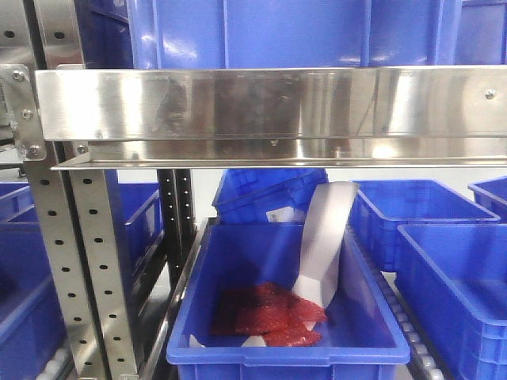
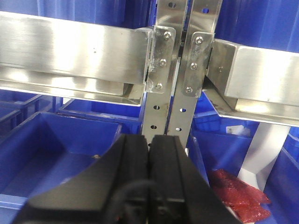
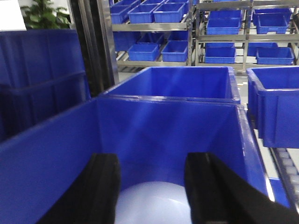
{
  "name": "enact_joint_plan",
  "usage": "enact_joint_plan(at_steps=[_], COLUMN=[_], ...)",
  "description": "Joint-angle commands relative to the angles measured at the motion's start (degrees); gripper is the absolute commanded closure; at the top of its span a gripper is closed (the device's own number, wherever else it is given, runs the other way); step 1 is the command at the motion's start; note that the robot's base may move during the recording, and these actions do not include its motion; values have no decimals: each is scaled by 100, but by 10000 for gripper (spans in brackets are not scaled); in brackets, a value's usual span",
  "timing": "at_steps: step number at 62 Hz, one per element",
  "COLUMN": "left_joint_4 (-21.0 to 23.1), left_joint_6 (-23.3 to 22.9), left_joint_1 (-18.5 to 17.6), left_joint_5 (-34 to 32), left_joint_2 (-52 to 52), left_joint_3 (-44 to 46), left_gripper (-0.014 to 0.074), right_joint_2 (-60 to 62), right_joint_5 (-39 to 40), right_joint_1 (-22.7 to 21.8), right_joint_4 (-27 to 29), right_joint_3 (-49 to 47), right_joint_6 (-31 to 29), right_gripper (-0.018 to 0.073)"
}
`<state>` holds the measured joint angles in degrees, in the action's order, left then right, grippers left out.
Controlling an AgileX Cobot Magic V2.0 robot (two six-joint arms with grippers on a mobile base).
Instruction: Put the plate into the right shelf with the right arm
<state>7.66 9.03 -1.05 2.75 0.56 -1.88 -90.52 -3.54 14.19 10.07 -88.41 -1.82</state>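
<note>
In the right wrist view the white plate [image 3: 152, 205] lies low inside a blue bin [image 3: 46, 158], just in front of the bin's far wall. My right gripper [image 3: 152, 161] is open, its two black fingers [image 3: 105, 186] standing wide apart on either side of the plate; I cannot tell whether they touch it. My left gripper [image 2: 150, 138] is shut and empty, held in front of the steel shelf upright [image 2: 177, 70]. Neither gripper shows in the front view, and the plate is not seen there.
A steel shelf rail [image 1: 269, 103] crosses the front view with blue bins above and below. A blue bin [image 1: 277, 348] under it holds red packets [image 1: 269, 313] and a white strip [image 1: 325, 237] leaning in it. More blue bins [image 3: 275, 102] and racks stand behind.
</note>
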Motion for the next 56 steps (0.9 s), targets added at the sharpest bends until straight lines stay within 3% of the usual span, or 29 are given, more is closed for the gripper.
enact_joint_plan(at_steps=[1,12,30,44,56], left_joint_4=[47,47,47,47,47], left_joint_6=[-40,-40,-40,-40,-40], left_joint_1=[-11,-11,-11,-11,-11], left_joint_5=[-516,-516,-516,-516,-516], left_joint_2=[59,59,59,59,59], left_joint_3=[-59,-59,-59,-59,-59], left_gripper=[724,724,724,724,724], right_joint_2=[376,389,870,2094,3341], right_joint_5=[659,570,595,1416,1602], right_joint_1=[-10,-65,-78,-150,-602], right_joint_4=[112,112,92,-329,-355], right_joint_3=[-234,-214,700,2592,4146], right_joint_6=[33,33,33,33,33], right_gripper=[214,520,505,505,505])
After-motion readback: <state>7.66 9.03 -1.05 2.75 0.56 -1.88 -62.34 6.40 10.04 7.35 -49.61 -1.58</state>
